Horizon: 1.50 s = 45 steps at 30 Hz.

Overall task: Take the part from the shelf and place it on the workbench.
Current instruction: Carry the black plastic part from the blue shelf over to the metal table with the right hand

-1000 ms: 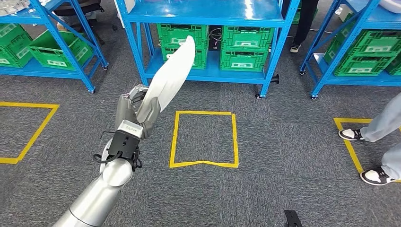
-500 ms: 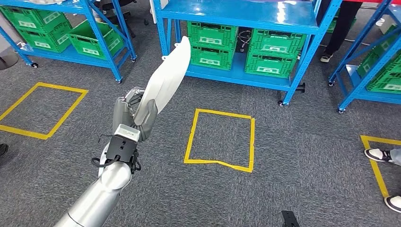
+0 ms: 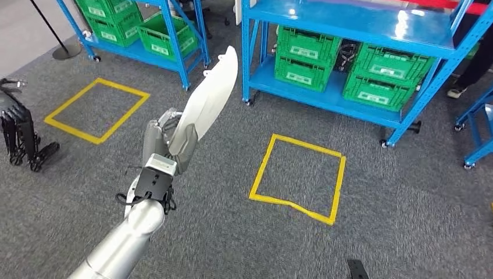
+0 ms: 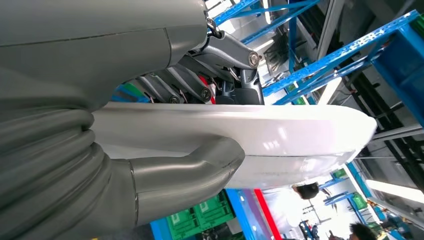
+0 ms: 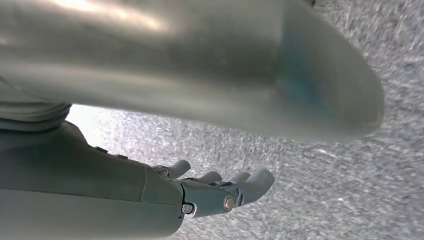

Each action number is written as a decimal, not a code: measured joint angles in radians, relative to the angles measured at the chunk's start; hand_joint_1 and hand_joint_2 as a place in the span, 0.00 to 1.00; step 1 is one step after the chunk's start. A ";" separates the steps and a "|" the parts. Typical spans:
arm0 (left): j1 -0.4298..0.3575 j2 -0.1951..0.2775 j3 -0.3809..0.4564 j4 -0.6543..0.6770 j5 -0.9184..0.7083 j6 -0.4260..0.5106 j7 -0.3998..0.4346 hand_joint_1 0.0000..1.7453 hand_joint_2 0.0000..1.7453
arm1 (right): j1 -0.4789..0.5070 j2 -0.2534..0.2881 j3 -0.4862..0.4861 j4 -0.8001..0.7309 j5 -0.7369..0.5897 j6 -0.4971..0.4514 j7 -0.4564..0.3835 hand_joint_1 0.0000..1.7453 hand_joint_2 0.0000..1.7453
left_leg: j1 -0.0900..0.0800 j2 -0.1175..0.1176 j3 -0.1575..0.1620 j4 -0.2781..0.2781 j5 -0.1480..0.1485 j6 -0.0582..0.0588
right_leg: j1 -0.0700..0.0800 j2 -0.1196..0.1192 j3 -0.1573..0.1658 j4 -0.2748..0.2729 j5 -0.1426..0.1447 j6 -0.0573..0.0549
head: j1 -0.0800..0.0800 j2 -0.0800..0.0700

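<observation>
A long white curved part (image 3: 209, 99) stands up and away from my left hand (image 3: 168, 139), which grips its lower end in front of me over the grey carpet. In the left wrist view the thick grey thumb (image 4: 200, 170) presses against the part's (image 4: 290, 140) smooth white side, with the darker fingers behind it. My right hand (image 5: 220, 187) hangs over the carpet in the right wrist view, its fingers apart and holding nothing.
Blue shelves (image 3: 349, 23) with green crates (image 3: 305, 55) stand ahead and to the right, and another shelf (image 3: 139, 40) stands at the far left. A yellow taped square (image 3: 299, 177) marks the carpet. Part of another robot (image 3: 20, 133) stands at the left edge.
The camera has turned left: shelves and the yellow square have slid to the right in the picture, and part of another robot has come in. My left hand still holds the part the same way.
</observation>
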 joint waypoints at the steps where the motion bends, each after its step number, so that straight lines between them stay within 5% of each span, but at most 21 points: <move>1: 0.000 0.001 0.000 0.000 0.001 0.001 0.000 1.00 1.00 | -0.001 0.001 0.000 0.000 0.001 -0.001 0.000 0.00 0.00 | 0.001 -0.008 -0.003 -0.003 0.003 -0.006 | -0.001 -0.010 0.000 -0.001 0.003 -0.007 | 0.000 0.000; 4: -0.007 0.005 -0.001 0.002 0.006 0.004 0.000 1.00 1.00 | -0.004 0.004 0.000 0.000 0.002 -0.004 0.002 0.00 0.00 | -0.003 0.045 -0.036 0.056 -0.033 -0.021 | -0.006 -0.042 0.002 -0.010 0.010 -0.028 | -0.008 0.000; 6: -0.012 0.004 -0.002 0.005 0.006 0.006 0.001 1.00 1.00 | -0.002 0.005 0.000 0.000 0.002 -0.005 0.006 0.00 0.00 | -0.001 0.100 -0.096 0.186 -0.098 -0.030 | -0.003 -0.067 0.001 -0.010 0.009 -0.035 | -0.015 0.000; 8: -0.012 0.005 -0.002 0.010 0.006 0.006 0.001 1.00 1.00 | 0.000 0.005 0.000 0.000 0.003 -0.006 0.008 0.00 0.00 | 0.003 0.115 -0.139 0.282 -0.129 -0.034 | -0.002 -0.093 0.000 -0.010 0.009 -0.036 | -0.016 0.000; 9: -0.012 0.005 -0.002 0.013 0.006 0.007 0.001 1.00 1.00 | 0.000 0.006 0.000 0.000 0.003 -0.006 0.008 0.00 0.00 | 0.004 0.118 -0.132 0.275 -0.117 -0.034 | -0.002 -0.106 0.001 -0.010 0.009 -0.035 | -0.016 0.000; 12: -0.015 0.005 -0.003 0.016 0.007 0.007 0.001 1.00 1.00 | -0.002 0.008 0.000 0.000 0.004 -0.006 0.006 0.00 0.00 | -0.001 0.165 -0.020 0.078 -0.034 -0.024 | 0.002 -0.141 0.007 -0.009 0.005 -0.030 | -0.016 0.000; 14: -0.019 0.004 -0.003 0.017 0.006 0.009 0.001 1.00 1.00 | -0.003 0.009 0.000 0.000 0.004 -0.006 0.006 0.00 0.00 | -0.009 0.190 0.021 -0.002 -0.015 -0.011 | 0.006 -0.160 0.010 -0.009 0.004 -0.019 | -0.015 0.000; 17: -0.018 0.007 -0.003 0.016 0.000 0.022 0.001 1.00 1.00 | -0.007 0.011 0.000 -0.001 0.015 -0.002 0.004 0.00 0.00 | -0.012 0.158 0.020 -0.016 -0.008 0.008 | 0.005 -0.181 0.017 -0.013 0.002 0.000 | -0.015 0.000; 19: -0.014 0.016 -0.003 0.009 -0.011 0.042 0.001 1.00 1.00 | -0.012 0.013 0.002 -0.001 0.032 0.005 -0.005 0.00 0.00 | -0.006 0.136 0.024 -0.028 0.002 0.021 | 0.001 -0.137 0.004 0.026 -0.028 0.010 | -0.012 0.000; 21: -0.001 0.033 0.000 -0.005 -0.016 0.054 -0.003 1.00 1.00 | -0.011 0.014 0.006 -0.001 0.047 0.010 -0.018 0.00 0.00 | -0.003 0.116 0.023 -0.032 0.008 0.027 | 0.000 -0.075 -0.046 0.139 -0.087 0.013 | -0.006 0.000; 23: 0.022 0.057 0.002 -0.015 -0.013 0.052 -0.010 1.00 1.00 | -0.007 0.013 0.009 -0.001 0.050 0.010 -0.028 0.00 0.00 | -0.003 0.091 0.020 -0.029 0.008 0.028 | 0.001 -0.055 -0.099 0.244 -0.121 0.014 | -0.002 0.000; 24: 0.031 0.067 0.003 -0.017 -0.009 0.049 -0.013 1.00 1.00 | -0.005 0.013 0.010 -0.001 0.046 0.010 -0.031 0.00 0.00 | -0.003 0.077 0.017 -0.025 0.008 0.028 | 0.001 -0.053 -0.105 0.250 -0.111 0.014 | -0.002 0.000; 28: 0.032 0.067 0.002 -0.015 -0.004 0.035 -0.019 1.00 1.00 | -0.004 0.008 0.010 -0.001 0.024 0.008 -0.025 0.00 0.00 | -0.002 0.019 0.004 -0.003 0.005 0.016 | -0.006 0.003 -0.012 0.038 -0.005 0.009 | 0.000 0.000; 30: 0.029 0.054 0.001 -0.014 -0.014 0.038 -0.011 1.00 1.00 | -0.005 0.007 0.009 -0.001 0.020 0.005 -0.021 0.00 0.00 | 0.000 -0.004 -0.006 -0.001 0.009 0.002 | -0.004 0.023 0.003 0.001 -0.008 0.002 | 0.000 0.000; 32: 0.027 0.042 0.000 -0.014 -0.024 0.045 0.000 1.00 1.00 | -0.007 0.007 0.007 -0.001 0.020 -0.002 -0.020 0.00 0.00 | 0.004 -0.018 -0.013 -0.004 0.016 -0.013 | -0.003 0.002 0.006 -0.005 -0.001 -0.011 | 0.001 0.000; 34: 0.022 0.037 0.000 -0.014 -0.028 0.051 0.007 1.00 1.00 | -0.009 0.007 0.007 -0.002 0.024 -0.006 -0.025 0.00 0.00 | 0.001 0.028 -0.031 0.027 -0.003 -0.023 | -0.005 -0.020 0.012 -0.013 0.005 -0.025 | -0.005 0.000; 36: 0.016 0.034 0.000 -0.014 -0.029 0.055 0.009 1.00 1.00 | -0.009 0.008 0.007 -0.002 0.031 -0.007 -0.027 0.00 0.00 | 0.001 0.093 -0.084 0.138 -0.062 -0.030 | -0.004 -0.044 0.014 -0.015 0.007 -0.033 | -0.011 0.000; 39: 0.017 0.032 0.001 -0.013 -0.032 0.056 0.010 1.00 1.00 | -0.006 0.008 0.007 -0.002 0.034 -0.007 -0.023 0.00 0.00 | 0.005 0.116 -0.152 0.279 -0.107 -0.037 | -0.001 -0.086 0.014 -0.015 0.005 -0.035 | -0.013 0.000; 41: 0.016 0.029 0.001 -0.012 -0.035 0.055 0.011 1.00 1.00 | -0.009 0.008 0.007 -0.002 0.032 -0.007 -0.017 0.00 0.00 | 0.006 0.128 -0.107 0.197 -0.055 -0.035 | -0.001 -0.111 0.017 -0.015 0.002 -0.032 | -0.013 0.000; 43: 0.010 0.021 0.001 -0.012 -0.040 0.051 0.015 1.00 1.00 | -0.012 0.009 0.006 -0.002 0.028 -0.007 -0.011 0.00 0.00 | 0.002 0.170 -0.031 0.056 -0.007 -0.025 | 0.002 -0.134 0.023 -0.015 -0.003 -0.024 | -0.013 0.000; 45: 0.003 0.012 0.001 -0.012 -0.045 0.046 0.019 1.00 1.00 | -0.014 0.010 0.004 -0.002 0.025 -0.007 -0.007 0.00 0.00 | -0.005 0.190 -0.001 -0.004 0.005 -0.010 | 0.006 -0.151 0.027 -0.016 -0.006 -0.012 | -0.011 0.000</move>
